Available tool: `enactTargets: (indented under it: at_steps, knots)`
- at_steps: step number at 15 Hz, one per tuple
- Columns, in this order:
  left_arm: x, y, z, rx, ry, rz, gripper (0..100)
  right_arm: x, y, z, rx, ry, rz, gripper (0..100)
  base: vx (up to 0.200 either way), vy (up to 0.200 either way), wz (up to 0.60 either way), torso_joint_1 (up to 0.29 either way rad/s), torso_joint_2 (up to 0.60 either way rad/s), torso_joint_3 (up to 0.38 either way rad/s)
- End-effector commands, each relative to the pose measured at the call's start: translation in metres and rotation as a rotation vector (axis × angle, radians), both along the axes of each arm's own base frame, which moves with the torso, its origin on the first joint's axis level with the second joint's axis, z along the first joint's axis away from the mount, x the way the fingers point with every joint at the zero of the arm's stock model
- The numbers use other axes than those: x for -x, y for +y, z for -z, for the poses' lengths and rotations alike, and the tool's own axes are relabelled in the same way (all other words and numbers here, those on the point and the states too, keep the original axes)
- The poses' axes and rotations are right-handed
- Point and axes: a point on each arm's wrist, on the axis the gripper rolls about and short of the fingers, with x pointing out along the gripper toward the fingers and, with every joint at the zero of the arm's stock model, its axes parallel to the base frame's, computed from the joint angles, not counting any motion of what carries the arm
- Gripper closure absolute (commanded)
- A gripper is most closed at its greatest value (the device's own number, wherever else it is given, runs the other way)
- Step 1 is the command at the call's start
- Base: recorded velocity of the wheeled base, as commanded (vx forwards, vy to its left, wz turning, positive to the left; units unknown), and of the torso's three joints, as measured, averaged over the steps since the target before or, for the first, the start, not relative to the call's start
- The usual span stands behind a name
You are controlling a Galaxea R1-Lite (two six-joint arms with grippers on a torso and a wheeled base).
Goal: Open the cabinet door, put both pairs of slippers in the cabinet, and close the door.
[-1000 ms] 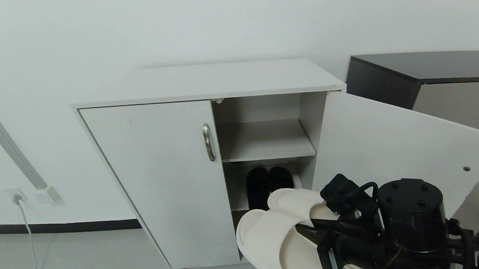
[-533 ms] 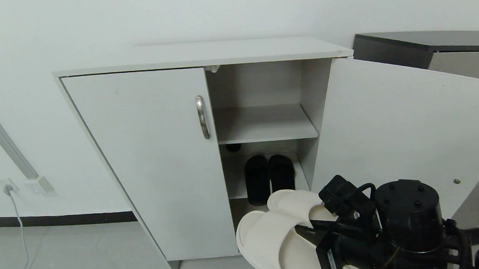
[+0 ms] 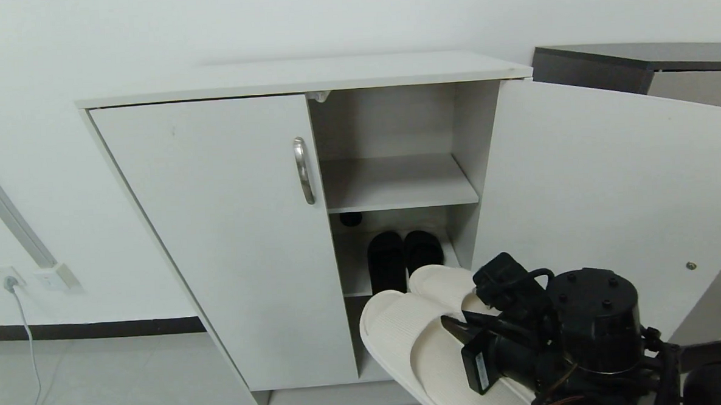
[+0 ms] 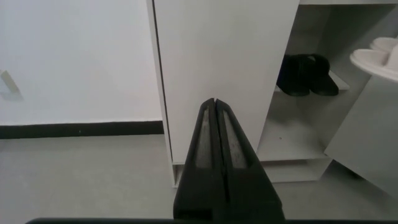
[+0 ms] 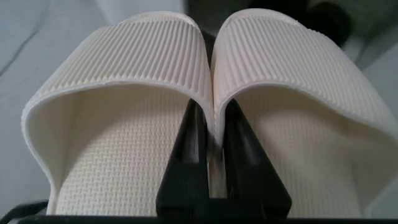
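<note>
- In the frame's lower centre, the right gripper pinched the white slippers between its jaws, nearer the cabinet opening than before.
- The black slippers lay inside.
- The left gripper had its jaws together, empty.

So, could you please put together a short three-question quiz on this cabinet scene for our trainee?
1. True or false: the black slippers lie inside the cabinet, below the bare shelf.
2. What is clamped in the jaws of the right gripper? A) cream slippers B) black slippers C) nothing
3. Fill in: the cabinet's right door stands ____.
Key: 1 true; 2 A; 3 open.
</note>
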Motion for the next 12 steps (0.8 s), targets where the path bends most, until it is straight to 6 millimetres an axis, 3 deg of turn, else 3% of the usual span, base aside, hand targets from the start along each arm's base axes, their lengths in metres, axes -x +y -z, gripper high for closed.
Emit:
enactTargets:
  at_steps: [1, 4, 6, 12]
  knots:
    - [0.0, 0.0, 0.0, -0.001, 0.002, 0.0, 100, -0.017, 0.036, 0.012, 0.022, -0.041, 0.142, 100, 0.0, 0.0, 0.0, 0.0, 0.0, 0.0]
    - [0.0, 0.0, 0.0, -0.012, 0.002, 0.002, 100, -0.03, 0.059, 0.004, 0.019, -0.045, 0.305, 100, 0.0, 0.0, 0.0, 0.0, 0.0, 0.0]
    - [0.0, 0.0, 0.0, -0.011, 0.002, 0.002, 100, -0.034, 0.067, -0.014, -0.017, -0.011, 0.411, 100, 0.0, 0.0, 0.0, 0.0, 0.0, 0.0]
    - [0.0, 0.0, 0.0, -0.011, 0.002, 0.002, 100, -0.018, 0.086, -0.073, -0.055, -0.026, 0.487, 100, 0.0, 0.0, 0.0, 0.0, 0.0, 0.0]
